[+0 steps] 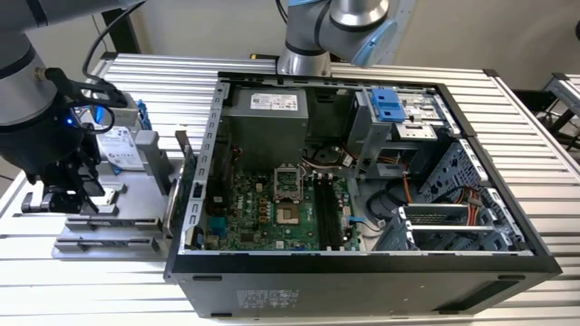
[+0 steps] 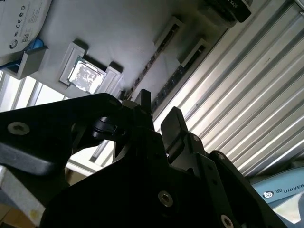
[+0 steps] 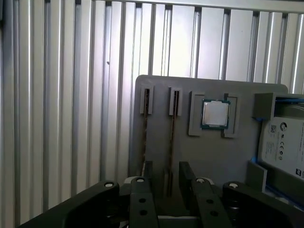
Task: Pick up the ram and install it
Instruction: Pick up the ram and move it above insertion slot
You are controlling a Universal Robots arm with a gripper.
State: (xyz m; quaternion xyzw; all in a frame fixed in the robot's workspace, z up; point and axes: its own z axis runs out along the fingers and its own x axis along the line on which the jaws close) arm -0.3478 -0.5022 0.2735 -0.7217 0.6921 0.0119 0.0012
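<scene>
**Robot tool poised over memory stick in its holder**

The arm's black two-fingered tool hangs just above a flat grey holder plate, its fingers apart. Between them runs the ram, a long, thin greenish-brown stick standing on edge in a narrow slot of the plate. The fingers do not touch it. A second thin stick stands in the neighbouring slot of the plate, on the side away from a square silver processor chip seated in its own recess. A silver hard drive with a white label lies at the plate's edge beyond the chip. In the exterior view the plate rests on the ribbed aluminium bench, to the exterior view's left of an open black computer case with a green motherboard inside.
</scene>
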